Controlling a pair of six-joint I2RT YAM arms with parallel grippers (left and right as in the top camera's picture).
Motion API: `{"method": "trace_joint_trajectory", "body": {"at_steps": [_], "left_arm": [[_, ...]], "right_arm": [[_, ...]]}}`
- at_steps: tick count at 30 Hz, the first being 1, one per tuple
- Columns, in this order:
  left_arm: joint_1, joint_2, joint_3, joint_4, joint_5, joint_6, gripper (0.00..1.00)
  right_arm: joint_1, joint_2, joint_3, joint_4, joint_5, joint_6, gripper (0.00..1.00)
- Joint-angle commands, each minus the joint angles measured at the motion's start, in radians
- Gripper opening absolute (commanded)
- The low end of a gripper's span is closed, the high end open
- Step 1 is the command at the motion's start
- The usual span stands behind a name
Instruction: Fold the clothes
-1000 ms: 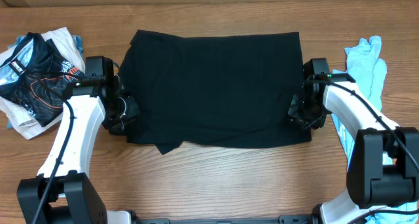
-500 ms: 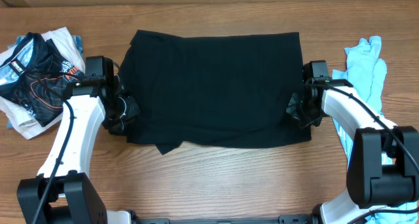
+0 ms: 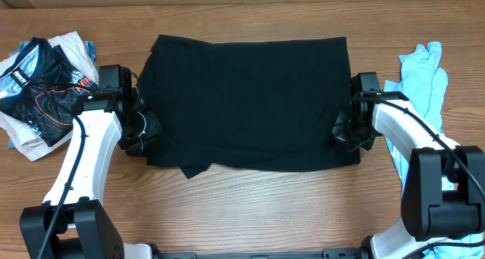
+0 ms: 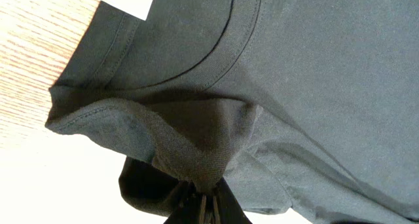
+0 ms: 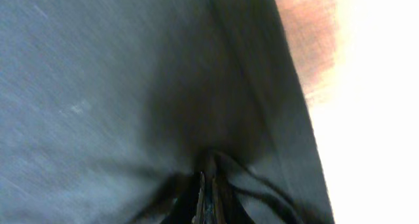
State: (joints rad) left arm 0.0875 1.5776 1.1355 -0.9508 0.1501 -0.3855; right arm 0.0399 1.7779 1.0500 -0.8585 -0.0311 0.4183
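Note:
A large plain black T-shirt (image 3: 246, 100) lies spread across the middle of the table, folded into a rough rectangle. My left gripper (image 3: 142, 132) is at its left edge, shut on a bunch of black fabric near the collar (image 4: 206, 178); the neckline seam shows above it in the left wrist view. My right gripper (image 3: 347, 130) is at the shirt's right edge, shut on a pinch of black fabric (image 5: 209, 178). A light blue tee (image 3: 420, 81) lies crumpled at the table's right side, beside my right arm.
A pile of other clothes (image 3: 42, 85), dark printed fabric over white, sits at the left edge of the wooden table (image 3: 250, 206). A small flap of the black shirt (image 3: 193, 168) sticks out at its near left corner.
My right gripper closed on the fabric at the shirt's right edge. The left arm and the shirt have not visibly moved.

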Motion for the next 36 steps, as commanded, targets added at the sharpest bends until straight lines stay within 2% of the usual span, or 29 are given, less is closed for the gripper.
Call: {"method": "trace_joint_trajectory", "body": {"at_steps": [1,4,8,22,36], "left_arm": [[0.009,0.002,0.033,0.003,0.002,0.048,0.04],[0.023,-0.002,0.086,0.02,-0.008,0.049,0.04],[0.026,-0.002,0.107,0.066,-0.007,0.048,0.04],[0.023,0.006,0.092,0.084,-0.007,0.041,0.04],[0.02,0.063,0.078,0.251,-0.007,0.029,0.04]], "right_arm": [[-0.007,-0.029,0.083,-0.069,0.084,0.008,0.04],[-0.029,-0.055,0.204,-0.177,0.164,0.036,0.04],[-0.064,-0.056,0.294,-0.205,0.169,0.035,0.04],[-0.088,-0.048,0.298,-0.167,0.164,0.024,0.04],[-0.086,-0.048,0.298,-0.107,0.142,0.023,0.04]]}}
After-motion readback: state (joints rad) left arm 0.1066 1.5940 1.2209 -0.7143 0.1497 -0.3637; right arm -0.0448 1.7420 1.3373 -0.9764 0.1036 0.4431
